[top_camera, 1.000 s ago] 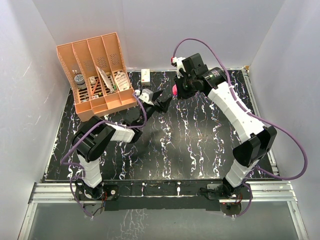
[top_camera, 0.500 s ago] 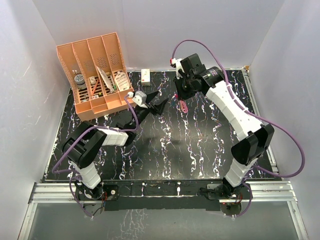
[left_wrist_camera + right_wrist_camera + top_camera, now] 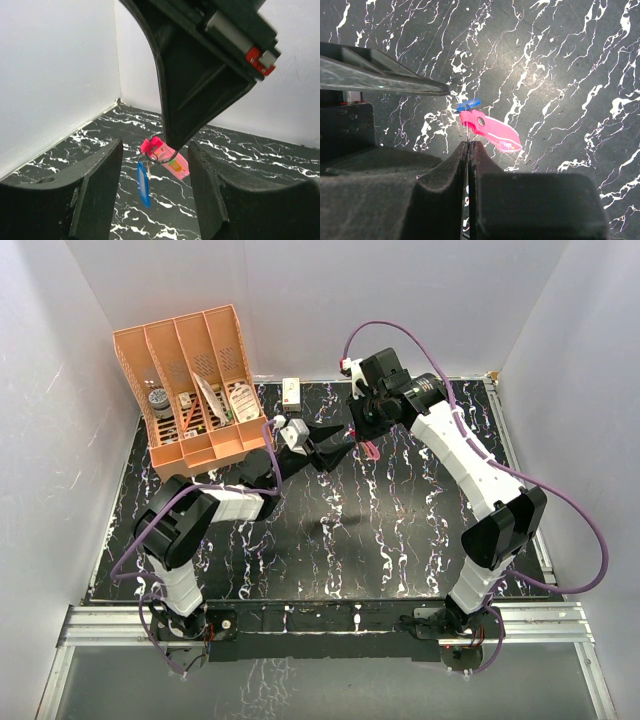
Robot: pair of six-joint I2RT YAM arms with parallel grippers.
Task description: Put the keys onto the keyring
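Keyring (image 3: pixel 492 132) pinched by right gripper (image 3: pixel 469 145) | blue key (image 3: pixel 143 182) hangs from it | left gripper (image 3: pixel 155 145) spread

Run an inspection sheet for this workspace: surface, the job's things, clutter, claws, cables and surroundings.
Surface: black table with white veining; no damage seen.
Job's things: keyring hangs from the right claw above the table; blue key dangles at its wire loop; pale key not made out.
Clutter: orange organizer holding small items, back left; small white box at the back edge.
Claws: right claw shut on the keyring's wire; left claw open, a finger on either side of the keyring, not touching it.
Cables: purple cables loop off both arms.
Surroundings: white walls; metal rail at the near edge.
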